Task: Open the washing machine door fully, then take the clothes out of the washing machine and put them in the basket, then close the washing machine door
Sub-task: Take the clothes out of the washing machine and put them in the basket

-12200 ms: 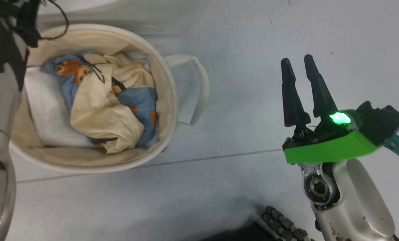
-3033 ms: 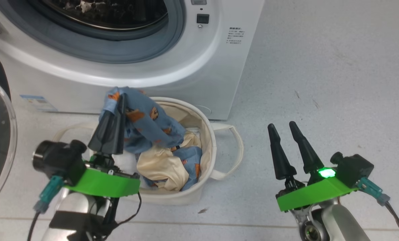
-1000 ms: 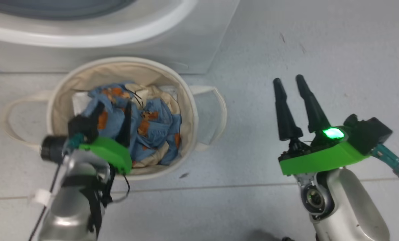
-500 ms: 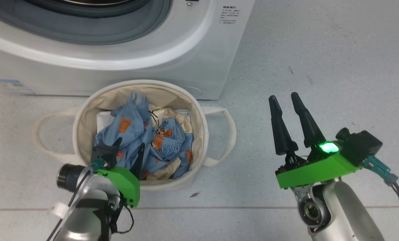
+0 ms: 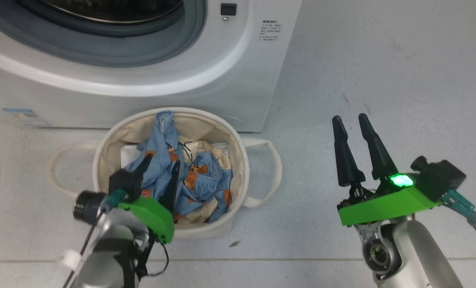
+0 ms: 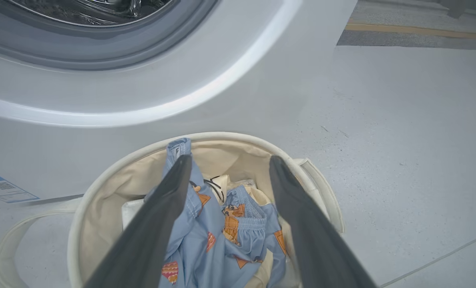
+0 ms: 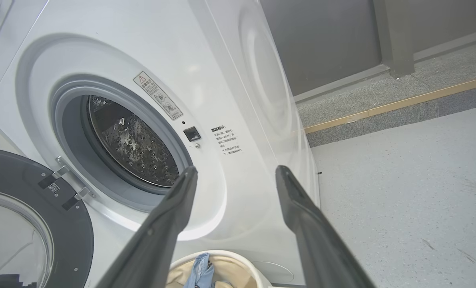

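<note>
The left gripper point(image 5: 162, 161) is seen with its jaws spread wide and nothing clamped between them, poised over the near half of the basket point(image 5: 206, 229). The clothes point(image 5: 200, 176) are found below and between the jaws, inside the basket, with one blue strip laid up the far wall to the rim just past the fingertips. Whether the left finger touches that strip cannot be told. The basket's far rim is set close against the front of the washing machine point(image 5: 222, 80), so little room is left ahead of these jaws. One loop handle point(image 5: 279, 168) is spread on the floor point(image 5: 381, 60) to their right. The right gripper point(image 5: 349, 117) is held well apart from the basket, over bare floor, jaws likewise wide and empty. Open floor is seen ahead of it and to its right. In the right wrist view the drum point(image 7: 134, 148) is seen beyond its left finger, and no garment can be made out in the part shown. The door point(image 7: 6, 168) is swung out far to the left of both pairs of jaws, its black ring facing out to the front.
</note>
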Robot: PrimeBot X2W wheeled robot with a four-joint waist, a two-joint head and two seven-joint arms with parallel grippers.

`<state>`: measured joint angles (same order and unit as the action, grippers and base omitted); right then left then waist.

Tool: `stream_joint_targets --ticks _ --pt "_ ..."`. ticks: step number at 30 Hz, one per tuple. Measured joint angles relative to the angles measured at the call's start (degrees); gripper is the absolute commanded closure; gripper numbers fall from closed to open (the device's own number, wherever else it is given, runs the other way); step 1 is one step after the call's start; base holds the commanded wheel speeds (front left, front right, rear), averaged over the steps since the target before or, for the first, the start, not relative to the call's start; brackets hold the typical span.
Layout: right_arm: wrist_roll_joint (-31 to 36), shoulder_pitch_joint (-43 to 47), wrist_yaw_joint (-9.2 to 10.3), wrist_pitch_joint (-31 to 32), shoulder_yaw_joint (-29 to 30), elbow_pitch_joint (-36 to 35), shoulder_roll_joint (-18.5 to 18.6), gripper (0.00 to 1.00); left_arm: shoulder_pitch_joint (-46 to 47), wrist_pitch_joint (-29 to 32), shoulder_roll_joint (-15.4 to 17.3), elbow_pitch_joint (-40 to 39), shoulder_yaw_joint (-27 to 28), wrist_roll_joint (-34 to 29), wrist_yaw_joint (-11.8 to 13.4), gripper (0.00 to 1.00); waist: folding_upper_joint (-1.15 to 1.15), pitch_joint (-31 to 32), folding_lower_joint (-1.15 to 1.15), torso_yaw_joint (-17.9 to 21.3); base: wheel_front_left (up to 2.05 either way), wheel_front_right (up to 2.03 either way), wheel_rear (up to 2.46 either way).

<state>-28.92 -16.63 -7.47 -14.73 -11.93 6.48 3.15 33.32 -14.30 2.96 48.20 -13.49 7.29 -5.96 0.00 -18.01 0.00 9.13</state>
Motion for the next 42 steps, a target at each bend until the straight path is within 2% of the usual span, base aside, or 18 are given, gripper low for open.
stream_joint_targets --ticks 6,21,32,37,42 --pt "0.0 1.7 0.0 0.0 1.0 0.3 0.0 0.0 -8.8 0.0 0.0 -8.7 0.7 1.2 0.5 0.0 0.0 2.9 0.0 -1.2 0.0 0.0 0.0" --pt "0.7 5.6 0.0 0.0 2.0 1.6 0.0 0.0 -21.5 0.0 0.6 -28.3 3.3 2.5 3.1 0.0 0.0 8.7 0.0 -3.7 0.0 0.0 0.0" --pt "2.5 8.0 0.0 0.0 4.6 3.1 0.0 0.0 -26.4 0.0 0.5 -41.1 5.1 0.6 5.8 0.0 0.0 9.9 0.0 -4.7 0.0 0.0 0.0" --pt "3.1 8.6 0.0 0.0 4.6 3.1 -0.1 0.0 -28.6 0.0 0.3 -43.2 5.4 -1.1 7.3 0.0 0.0 10.2 0.0 -5.6 0.0 0.0 0.0" --pt "12.6 8.8 0.0 0.0 4.5 3.1 -0.1 0.0 -28.9 0.0 0.1 -43.4 5.4 -1.6 7.8 0.0 0.0 10.7 0.0 -6.5 0.0 0.0 0.0"
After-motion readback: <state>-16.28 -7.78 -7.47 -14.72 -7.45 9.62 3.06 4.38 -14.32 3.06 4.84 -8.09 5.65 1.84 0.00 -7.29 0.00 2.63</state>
